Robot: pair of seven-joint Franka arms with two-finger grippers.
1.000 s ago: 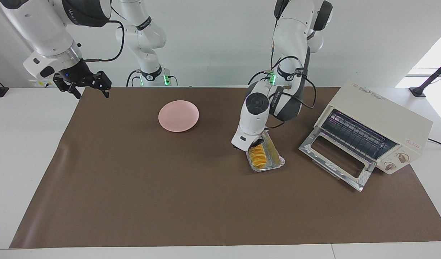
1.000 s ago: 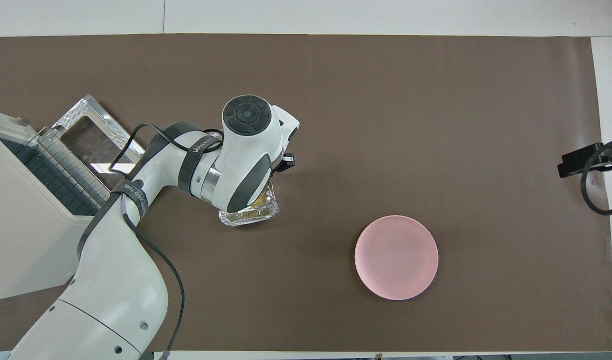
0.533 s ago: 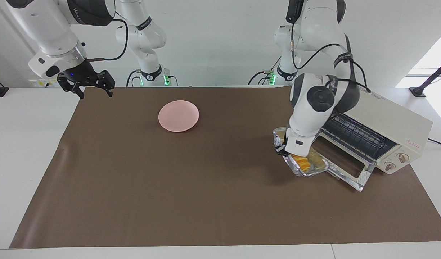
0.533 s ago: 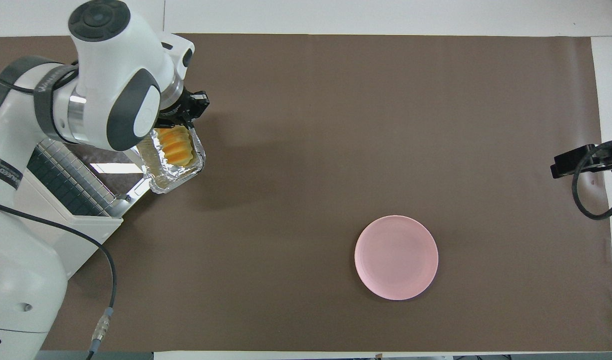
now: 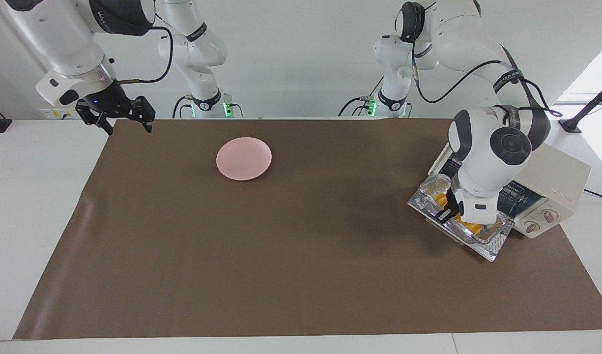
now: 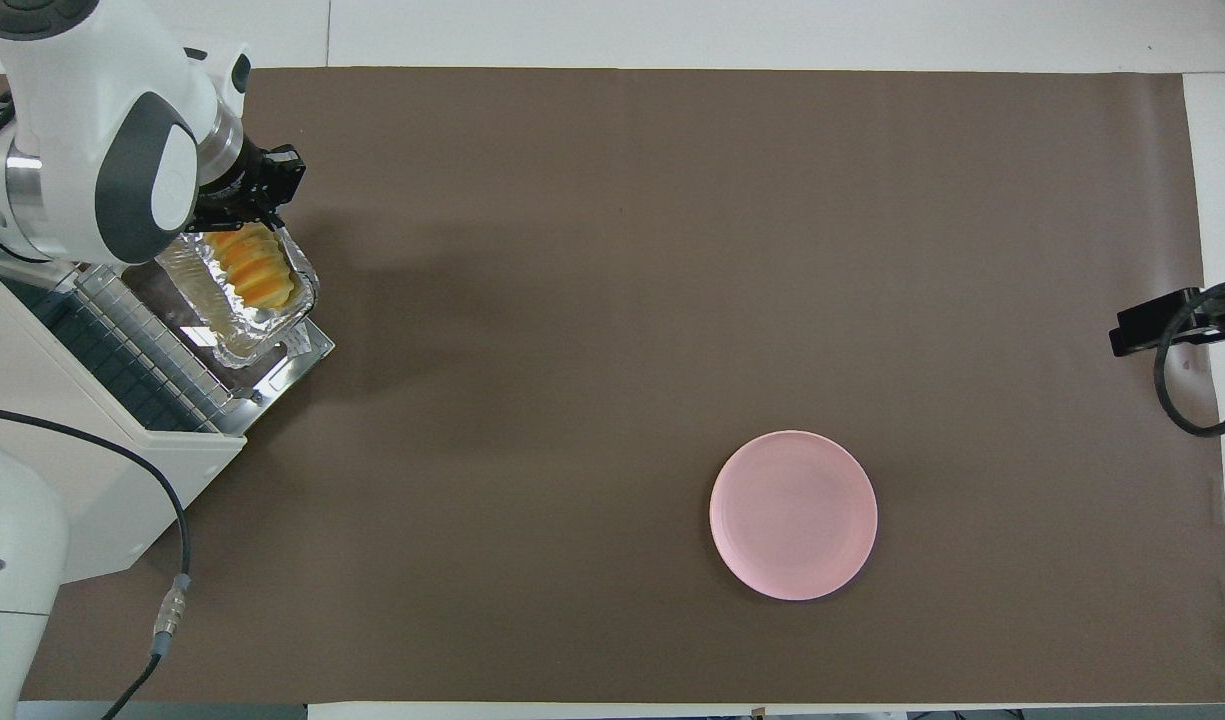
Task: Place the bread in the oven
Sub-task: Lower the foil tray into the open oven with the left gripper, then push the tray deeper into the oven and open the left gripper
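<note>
The bread (image 6: 250,270), a ridged golden loaf, lies in a crinkled foil tray (image 6: 234,325). My left gripper (image 6: 275,222) is shut on the tray's rim at the end farthest from the robots and holds it over the oven's dropped glass door (image 6: 307,352). In the facing view the gripper (image 5: 450,212) and its wrist cover most of the bread (image 5: 439,199) and part of the tray (image 5: 482,235). Whether the tray touches the door (image 5: 495,248) I cannot tell. The cream oven (image 5: 559,172) stands open with its wire rack (image 6: 137,355) showing. My right gripper (image 5: 118,117) waits open at the mat's other end.
A round pink plate (image 5: 243,158) sits on the brown mat (image 5: 281,246), toward the right arm's end and near the robots; the overhead view shows the plate (image 6: 793,515) too. The oven (image 6: 82,480) fills the left arm's end of the table.
My left arm has lifted the foil tray with the bread off the middle of the mat and carried it over the oven's open door. The right gripper has barely shifted.
</note>
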